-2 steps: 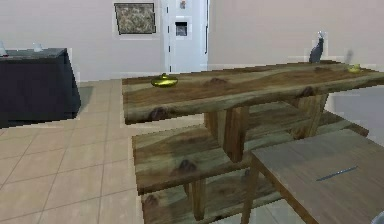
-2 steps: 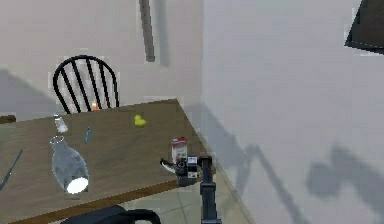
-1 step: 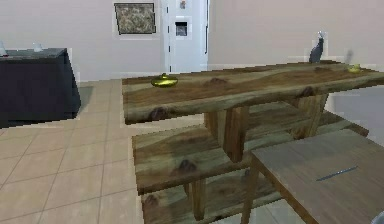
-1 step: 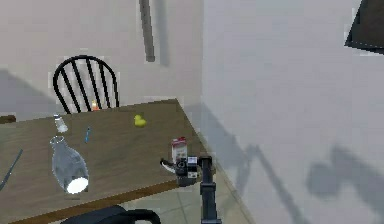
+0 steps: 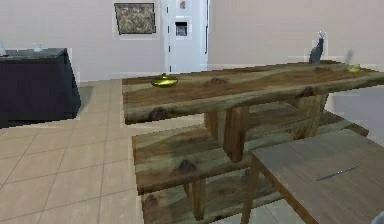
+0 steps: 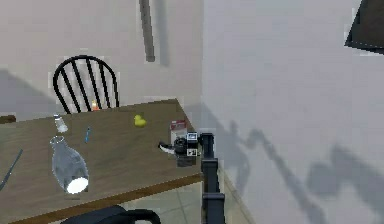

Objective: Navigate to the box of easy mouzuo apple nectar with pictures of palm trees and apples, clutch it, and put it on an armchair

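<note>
A small box (image 6: 180, 126), pinkish with a dark top, stands near the right end of a wooden table (image 6: 120, 160) in the arm side view. Whether it is the nectar box cannot be made out. The arm (image 6: 210, 185) rises from the bottom edge, and my gripper (image 6: 172, 148) is at the table's right end, just in front of that box. Because the box stands on the table behind the gripper, I cannot tell whether the gripper holds anything.
On that table lie a clear glass bottle (image 6: 68, 165) and a small yellow thing (image 6: 141, 121), with a black chair (image 6: 85, 85) behind. The forward view has a long wooden table (image 5: 250, 85) with benches, a dark cabinet (image 5: 35, 85) and a white fridge (image 5: 187, 35).
</note>
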